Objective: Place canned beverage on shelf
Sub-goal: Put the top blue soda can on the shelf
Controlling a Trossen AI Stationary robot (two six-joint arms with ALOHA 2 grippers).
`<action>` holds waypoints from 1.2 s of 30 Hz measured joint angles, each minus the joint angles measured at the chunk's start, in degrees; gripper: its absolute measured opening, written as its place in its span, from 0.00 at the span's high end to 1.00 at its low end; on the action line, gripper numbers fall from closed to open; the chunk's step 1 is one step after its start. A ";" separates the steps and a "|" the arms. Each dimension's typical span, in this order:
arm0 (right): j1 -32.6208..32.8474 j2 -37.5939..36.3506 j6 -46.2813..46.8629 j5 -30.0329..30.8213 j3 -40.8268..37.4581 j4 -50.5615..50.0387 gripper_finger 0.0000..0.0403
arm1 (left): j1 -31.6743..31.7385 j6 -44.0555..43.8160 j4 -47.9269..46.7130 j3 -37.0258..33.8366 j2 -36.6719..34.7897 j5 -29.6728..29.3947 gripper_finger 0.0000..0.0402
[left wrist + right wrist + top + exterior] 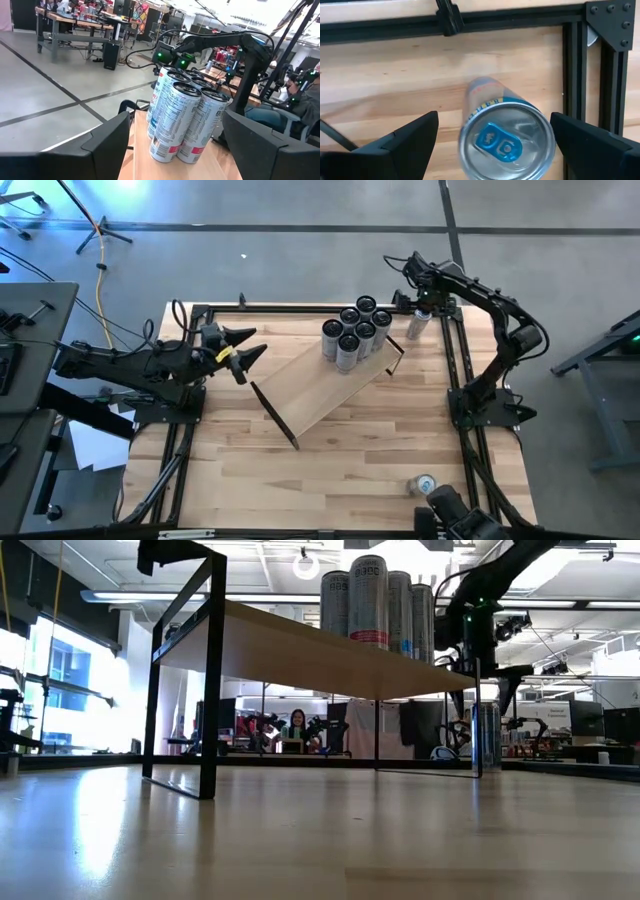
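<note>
Upright on the counter (330, 470) beside the shelf (325, 385), a lone can (504, 136) stood directly below the right gripper (495, 142), its long axis vertical between the wide-spread fingers. Farther off, six cans (358, 328) clustered on the shelf. Beyond its other end, the left gripper (240, 350) waited, fingers open and empty.

Right pincer (492, 137) points straight down over one upright can (505, 135), silver lid with blue pull tab. Fingers (402, 140) spread wide either side of it, not touching. Can stands on the wood worktop (395, 85), close to the black frame rail (575, 75) and its bolted corner bracket (612, 22).
</note>
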 joint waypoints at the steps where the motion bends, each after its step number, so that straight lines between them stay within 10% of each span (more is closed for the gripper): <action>1: 0.00 0.00 0.00 0.01 -0.42 0.06 0.08 | 0.00 -0.32 -0.06 0.00 0.00 0.00 0.28; 36: -1.11 -0.02 1.54 0.46 -4.91 6.82 0.14 | 0.00 -3.28 -0.35 0.00 0.00 -0.11 0.28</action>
